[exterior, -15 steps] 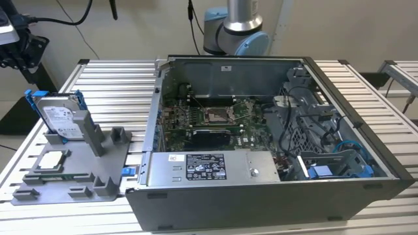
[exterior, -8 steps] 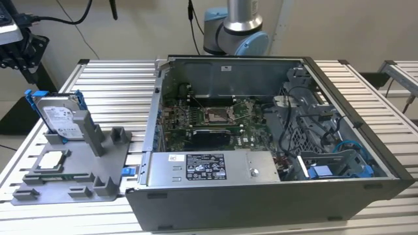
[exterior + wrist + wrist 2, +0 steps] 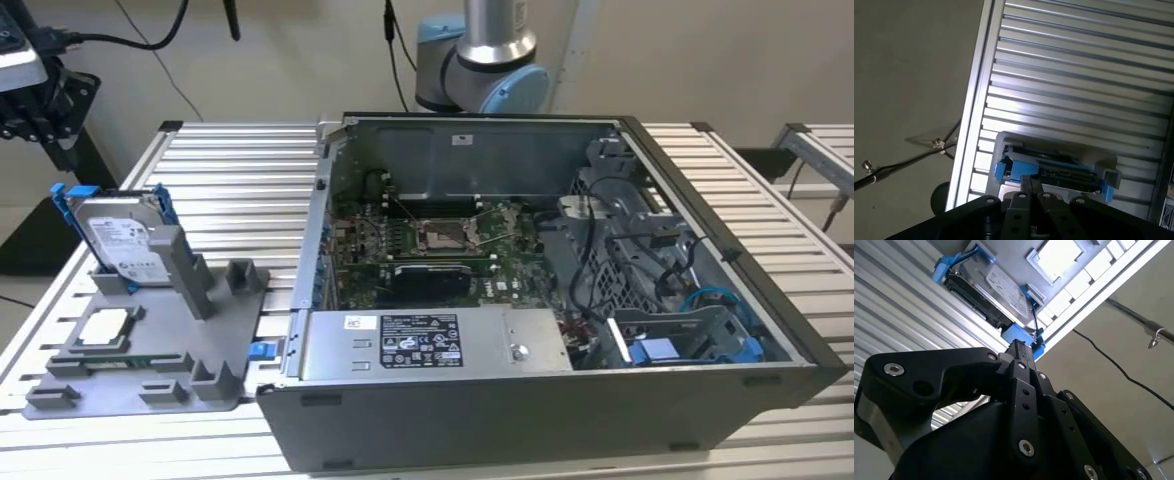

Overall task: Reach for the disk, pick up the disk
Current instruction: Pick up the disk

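- Disk (image 3: 118, 238) is standing on edge in a grey holder (image 3: 227, 330) on the slatted tabletop (image 3: 240, 160), with a blue bracket (image 3: 63, 205) framing its rim and its white label showing in the exterior view.
- The claw (image 3: 1020, 346) is hovering over the tabletop, just inside its edge, and pointing toward the disk. The disk is sitting ahead of the tip and below it, and I am judging the two to be apart.
- The jaws are sitting pressed together in both wrist views and are gripping nothing.
- In the first wrist view the claw (image 3: 1029, 179) is lining up with the thin edge of the disk (image 3: 1059, 171), and a blue bracket corner is showing on each side of the tip.
- A small square chip (image 3: 104, 328) is lying flat in the same holder, beyond the disk from the claw (not the thing to take).
- An open computer case (image 3: 561, 400) is sitting farther off still, well beyond the holder.
- Handling, as a judgement: the disk is looking like a stiff, dense metal block, heavy for its size, with smooth faces that may be slippery, and it is likely sensitive to knocks.
- Hold, also a judgement: the two flat faces near the exposed upper edge are offering the surest purchase, since the plastic bracket is probably flexing under a pinch.
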Robot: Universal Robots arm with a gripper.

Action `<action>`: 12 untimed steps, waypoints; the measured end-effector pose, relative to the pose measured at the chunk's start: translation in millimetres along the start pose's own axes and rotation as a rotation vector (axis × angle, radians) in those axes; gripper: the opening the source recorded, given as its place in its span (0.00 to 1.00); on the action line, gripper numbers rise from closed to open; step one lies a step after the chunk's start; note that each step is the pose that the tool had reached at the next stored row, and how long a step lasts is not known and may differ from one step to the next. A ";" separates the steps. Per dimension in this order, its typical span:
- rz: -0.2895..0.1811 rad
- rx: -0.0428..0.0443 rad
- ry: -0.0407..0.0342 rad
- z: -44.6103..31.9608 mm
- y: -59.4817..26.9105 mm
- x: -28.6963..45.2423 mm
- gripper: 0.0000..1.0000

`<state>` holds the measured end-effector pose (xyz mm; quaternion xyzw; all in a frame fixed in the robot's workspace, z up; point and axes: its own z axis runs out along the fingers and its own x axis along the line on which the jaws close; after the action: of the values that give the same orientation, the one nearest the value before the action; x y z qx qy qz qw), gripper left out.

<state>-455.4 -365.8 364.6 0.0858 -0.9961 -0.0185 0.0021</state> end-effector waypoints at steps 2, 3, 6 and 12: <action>-0.005 0.0000 0.0002 0.0 0.0 0.0 0.00; -0.013 0.0000 0.0005 0.0 0.0 0.0 0.00; -0.061 0.0000 0.0022 0.0 0.0 0.0 0.00; -0.171 0.0002 0.0064 0.0 0.0 0.0 0.00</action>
<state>-455.4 -365.9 364.7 0.1704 -0.9852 -0.0183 0.0036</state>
